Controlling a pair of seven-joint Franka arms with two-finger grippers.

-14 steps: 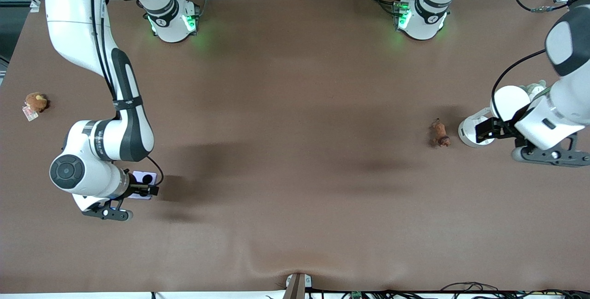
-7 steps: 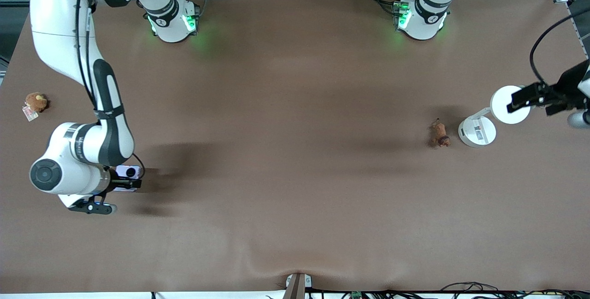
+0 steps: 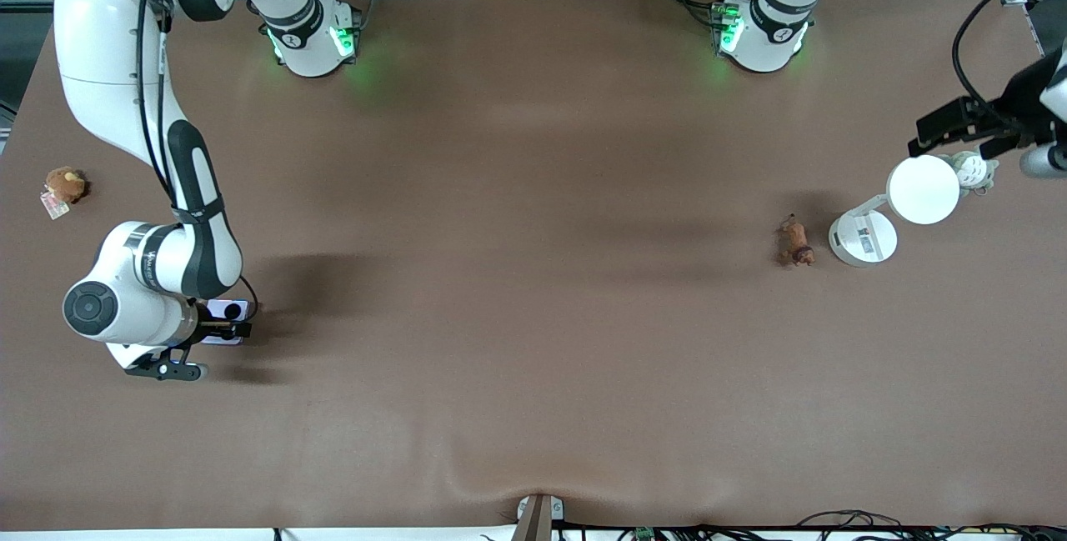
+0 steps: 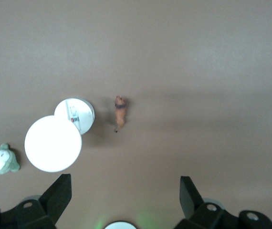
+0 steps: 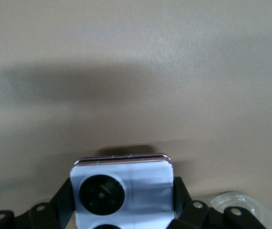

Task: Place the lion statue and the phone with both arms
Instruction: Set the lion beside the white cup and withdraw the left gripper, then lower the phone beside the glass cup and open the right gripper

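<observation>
The phone (image 3: 227, 308) is pale lavender-white with black round circles. My right gripper (image 3: 236, 329) is shut on it, low over the table near the right arm's end. In the right wrist view the phone (image 5: 122, 183) fills the space between the black fingers (image 5: 65, 200). The lion statue (image 3: 794, 242) is small and orange-brown and lies alone on the table toward the left arm's end. It also shows in the left wrist view (image 4: 120, 110). My left gripper (image 3: 938, 134) is open and empty, raised high near the table's end, apart from the lion; its own view shows its gripper (image 4: 124, 193).
A white stand with a round base (image 3: 864, 238) and a white disc (image 3: 923, 189) stands beside the lion. A grey-white plush toy (image 3: 972, 170) lies just past the disc. A brown plush toy with a tag (image 3: 64, 184) lies at the right arm's end.
My left gripper has risen and drawn away from the white stand toward the table's end. My right gripper has carried the phone toward the right arm's end. The lion has not moved.
</observation>
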